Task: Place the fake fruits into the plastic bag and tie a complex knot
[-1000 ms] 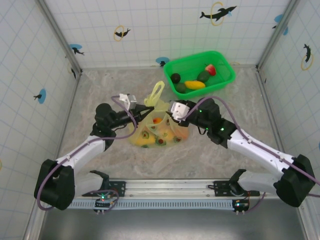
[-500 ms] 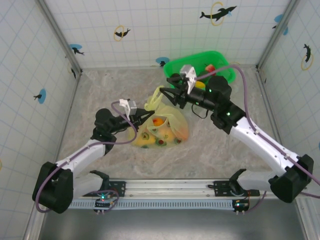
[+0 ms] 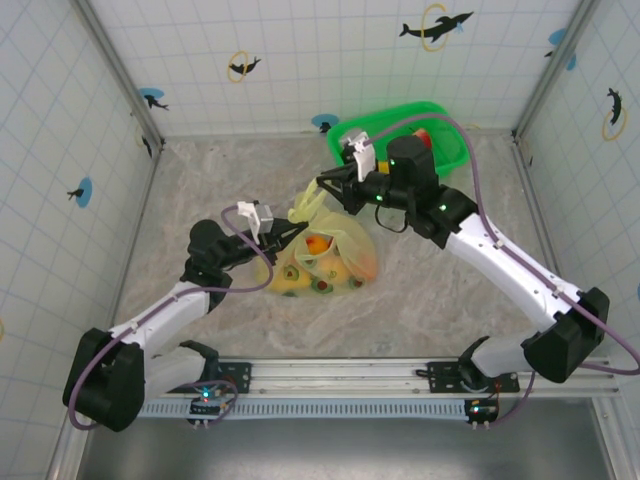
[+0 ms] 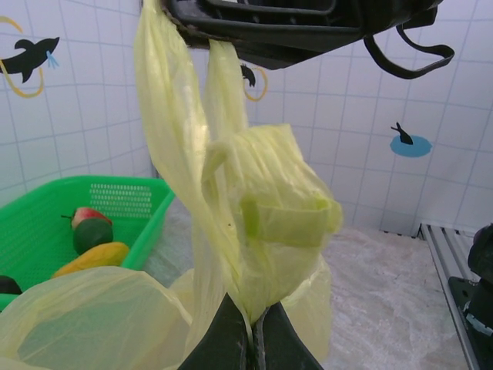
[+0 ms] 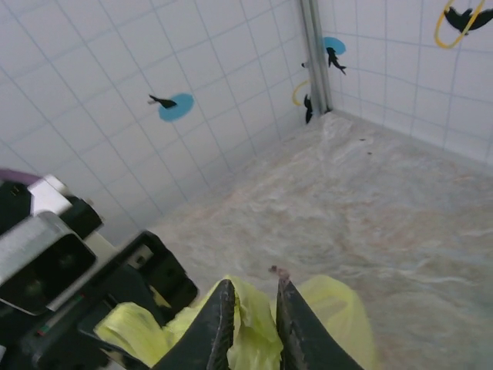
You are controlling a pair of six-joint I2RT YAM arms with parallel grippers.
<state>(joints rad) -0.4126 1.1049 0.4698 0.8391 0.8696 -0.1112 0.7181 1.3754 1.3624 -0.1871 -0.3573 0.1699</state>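
We count one translucent yellow-green plastic bag (image 4: pixel 269 208), its film pinched twice, by left fingers (image 4: pixel 223 347) and right fingers (image 5: pixel 218 327), plus one bright green rigid basket (image 4: pixel 131 202) holding at least three glossy fake fruits (image 4: pixel 92 260).

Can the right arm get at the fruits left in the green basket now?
Probably not yet: the right claw is shut on the plastic bag. The green basket lies close beside it.

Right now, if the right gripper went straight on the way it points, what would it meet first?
The thin translucent yellow-green plastic bag: the right gripper is shut on its film. Past that, probably the marbled table surface, though depth is unclear.
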